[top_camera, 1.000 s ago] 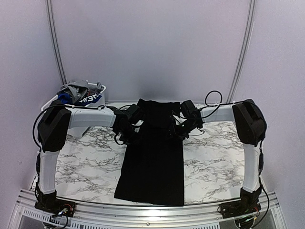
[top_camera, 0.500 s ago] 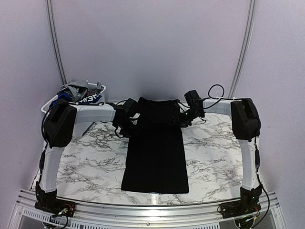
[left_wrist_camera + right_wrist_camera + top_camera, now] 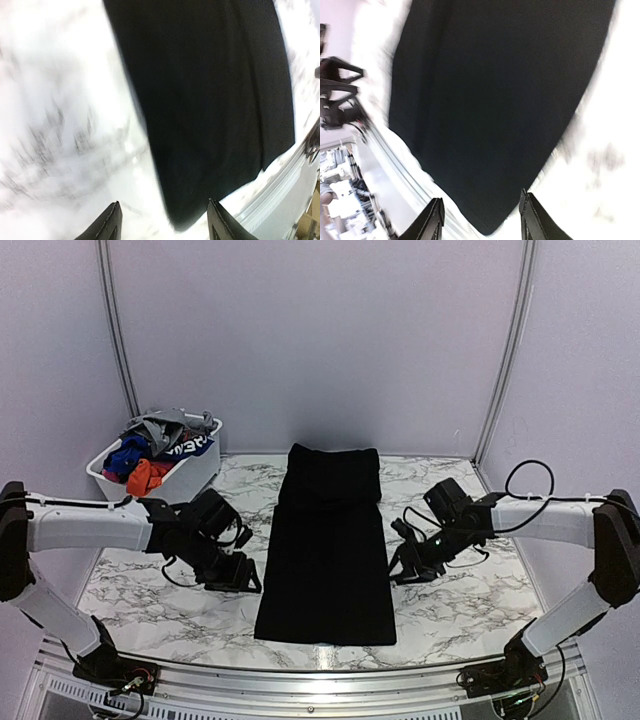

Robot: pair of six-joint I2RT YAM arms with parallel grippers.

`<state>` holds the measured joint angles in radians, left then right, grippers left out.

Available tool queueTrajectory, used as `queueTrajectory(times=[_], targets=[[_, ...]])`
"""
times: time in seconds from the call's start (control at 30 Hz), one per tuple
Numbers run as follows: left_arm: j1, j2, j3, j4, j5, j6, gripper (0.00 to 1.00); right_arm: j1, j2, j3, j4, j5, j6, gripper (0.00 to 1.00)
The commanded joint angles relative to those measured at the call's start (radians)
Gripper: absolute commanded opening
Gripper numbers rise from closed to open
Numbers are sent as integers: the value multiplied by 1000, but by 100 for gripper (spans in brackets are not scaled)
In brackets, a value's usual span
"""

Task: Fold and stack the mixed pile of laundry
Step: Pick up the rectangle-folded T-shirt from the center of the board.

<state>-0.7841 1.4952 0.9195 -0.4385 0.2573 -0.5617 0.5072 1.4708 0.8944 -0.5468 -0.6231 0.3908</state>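
Black garment (image 3: pixel 328 540), top view: it lies flat as a long strip down the middle of the table (image 3: pixel 150 605), its far end doubled over into a thicker band. The left pincer (image 3: pixel 240 578) sits low just beside its left edge, and the right pincer (image 3: pixel 402 565) just beside its right edge. Whether either touches the cloth I cannot tell from here. The rest of the pile (image 3: pixel 150 450), grey, blue and orange-red pieces, is heaped in the basket (image 3: pixel 200 475) at the far left corner.

Left wrist view, blurred: the fingers (image 3: pixel 111 222) stand apart with nothing between them, so I read this pincer as open and empty. The garment's left edge and near corner lie just ahead of the tips.

Right wrist view, also blurred: the fingers (image 3: pixel 532 217) are likewise parted and hold nothing. The garment's right edge and near corner lie ahead of them.

Handling, in my judgement: the cloth is soft, limp and light. It will sag from any single hold and has no stiffness to push against. It should slide readily on the smooth table, so a dragged edge could pull the strip askew. I would pinch the two near corners, one pincer each, catching every layer, and lift both evenly.
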Motion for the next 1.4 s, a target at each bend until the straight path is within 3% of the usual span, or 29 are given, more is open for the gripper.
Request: queueTrajectory(times=[0.0, 0.13, 0.33, 0.63, 0.77, 0.93, 1.17, 1.37], targets=[[-72, -46, -117, 55, -19, -183, 61, -1, -44, -80, -57, -4, -28, 48], [-89, -104, -192, 103, -103, -294, 61, -1, -22, -115, -53, 28, -38, 49], [-113, -114, -210, 133, -123, -324, 60, -1, -53, -164, -67, 30, -35, 50], [-221, -145, -283, 244, -185, -415, 53, 22, -282, -399, 156, 31, 193, 51], [-240, -149, -371, 322, -162, -462, 53, 45, -275, -431, 215, 67, 224, 51], [-260, -167, -422, 396, -163, -481, 52, 159, -249, -429, 268, 130, 291, 50], [-311, -90, -414, 478, -160, -510, 49, 193, -265, -507, 293, 169, 345, 47], [-372, -47, -420, 485, -182, -591, 43, 238, -179, -517, 382, 156, 367, 44]])
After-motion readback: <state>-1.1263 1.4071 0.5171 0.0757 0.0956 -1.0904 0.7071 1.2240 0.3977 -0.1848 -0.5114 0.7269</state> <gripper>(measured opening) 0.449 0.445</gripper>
